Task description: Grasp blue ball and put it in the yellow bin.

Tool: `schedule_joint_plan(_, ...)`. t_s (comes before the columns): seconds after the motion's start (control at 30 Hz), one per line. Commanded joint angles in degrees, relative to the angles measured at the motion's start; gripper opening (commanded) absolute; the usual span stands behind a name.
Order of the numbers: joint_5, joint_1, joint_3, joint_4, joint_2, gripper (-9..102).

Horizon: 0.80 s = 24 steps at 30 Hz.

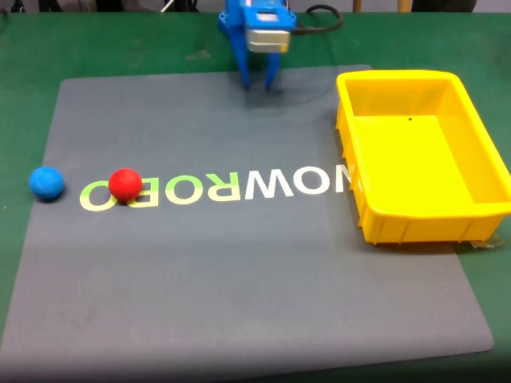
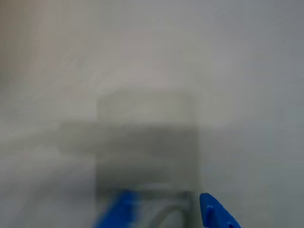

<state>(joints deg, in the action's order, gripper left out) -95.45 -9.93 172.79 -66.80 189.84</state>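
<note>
**Pincer parked at the far edge, blue ball untouched**

Pincer [image 1: 261, 80]: blue, hanging at the far edge of the grey mat [image 1: 239, 263] in the fixed view, tips pointing down onto or just over the mat. The two fingers stand a little apart with nothing between them, so I read it as released and empty. The wrist view is badly blurred; two blue fingertips [image 2: 216, 213] show at the bottom edge with a gap between them, above plain grey mat. Likely a rest pose, reach not yet begun.

Blue ball [image 1: 46, 182]: sits on the mat near its left edge in the fixed view, well apart from the pincer. Free on all sides, which should leave room for the fingers to straddle it.

Red ball [image 1: 124, 183]: just to the right of the blue one, resting on the first printed letter. Near, not touching. Probably a decoy; a careless approach from the right could knock it.

Yellow bin [image 1: 355, 152]: right side of the mat, open side up, nothing in it. Well apart from both balls, so the carry crosses the mat's full width.

Green surface [image 1: 24, 64] under the mat.

Count: one pincer, one blue ball, one red ball, one bin, one mat.
</note>
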Motion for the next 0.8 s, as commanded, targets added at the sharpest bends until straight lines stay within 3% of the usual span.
schedule_joint_plan(0.0, -1.49, -9.05, -5.89, 8.61, 0.62, 31)
schedule_joint_plan(0.23, -3.34, -18.28, -14.41, 15.64, -6.33, 33)
schedule_joint_plan(0.53, 2.99, -23.2, -47.46, 19.78, -49.66, 34)
schedule_joint_plan(0.77, 3.87, -27.69, -65.21, 22.15, -74.27, 36)
